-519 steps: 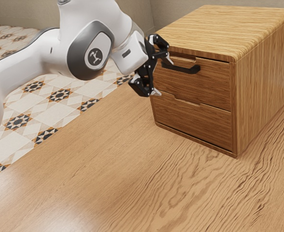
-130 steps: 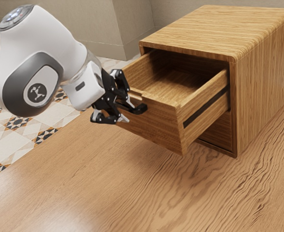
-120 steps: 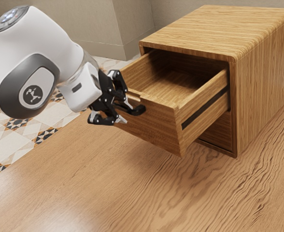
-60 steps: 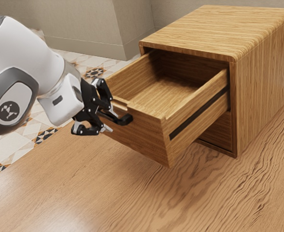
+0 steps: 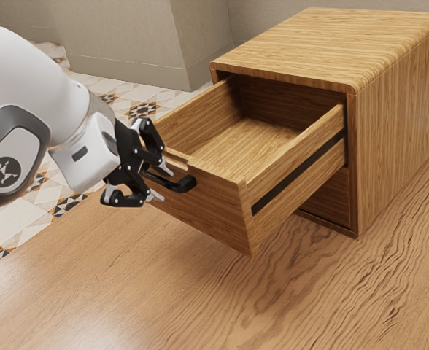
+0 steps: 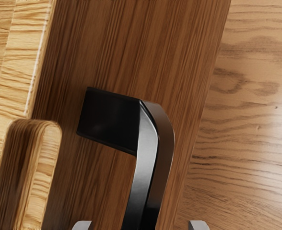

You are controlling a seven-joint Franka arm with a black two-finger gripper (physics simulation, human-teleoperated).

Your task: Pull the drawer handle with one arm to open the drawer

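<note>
A wooden cabinet (image 5: 389, 109) stands at the exterior view's right. Its upper drawer (image 5: 229, 146) is pulled far out and holds nothing. On the drawer front (image 5: 200, 208) is a black bar handle (image 5: 178, 184). My gripper (image 5: 161, 184) is open, with the handle lying between its fingers, one above it and one below. In the wrist view the handle (image 6: 148, 163) rises close before the hand against the drawer front (image 6: 107, 57), and a silver fingertip (image 6: 82, 225) stands well apart from it. The lower drawer (image 5: 331, 200) is shut.
The cabinet rests on a wood-grain floor (image 5: 273, 292) that runs to the front and the exterior view's right. Patterned tiles (image 5: 25, 211) lie under my arm on the left. A beige wall (image 5: 127, 36) closes the back.
The upper drawer went from shut to far out. Over the last second my hand kept moving toward the exterior view's left, drawing the drawer further out by its handle.
</note>
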